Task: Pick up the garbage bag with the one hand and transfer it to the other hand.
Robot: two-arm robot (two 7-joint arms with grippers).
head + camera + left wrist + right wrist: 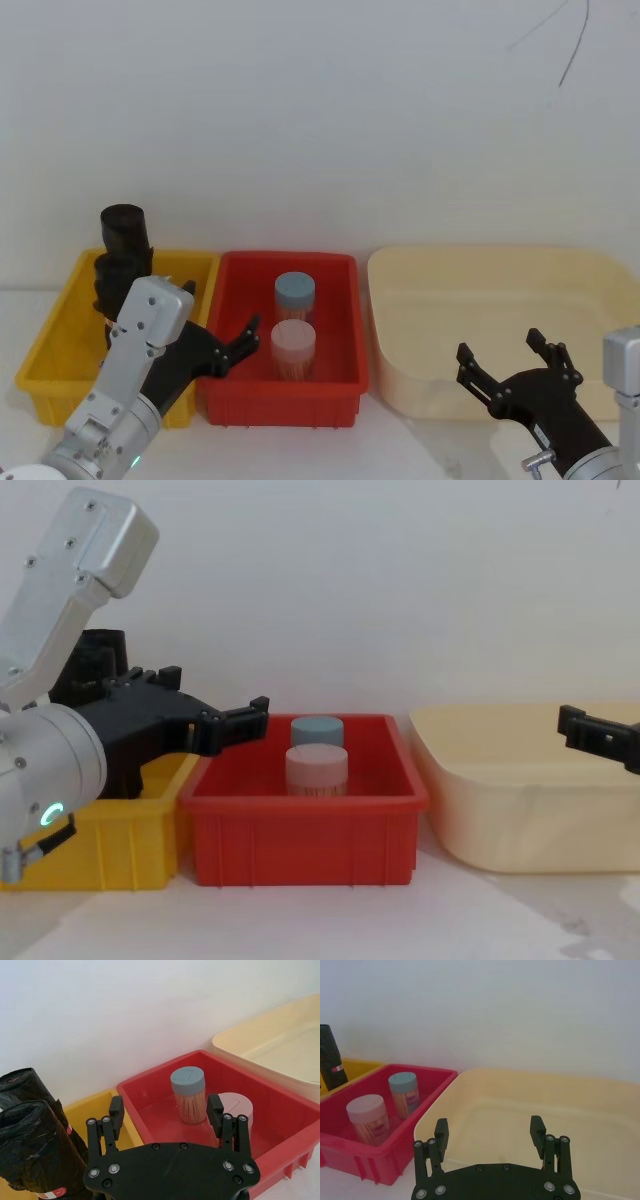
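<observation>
Over the white table (pixel 300 925) by a white wall (pixel 300 100), left gripper (pixel 165 1109) and right gripper (pixel 489 1127) spread wide

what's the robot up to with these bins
Nothing is held yet. The left gripper, fingers open, hovers where the yellow bin meets the red bin, close to the garbage bag standing upright in the yellow bin beside a second black roll. The right gripper hangs open above the cream bin. Neither the pickup nor the handover is done yet.
</observation>
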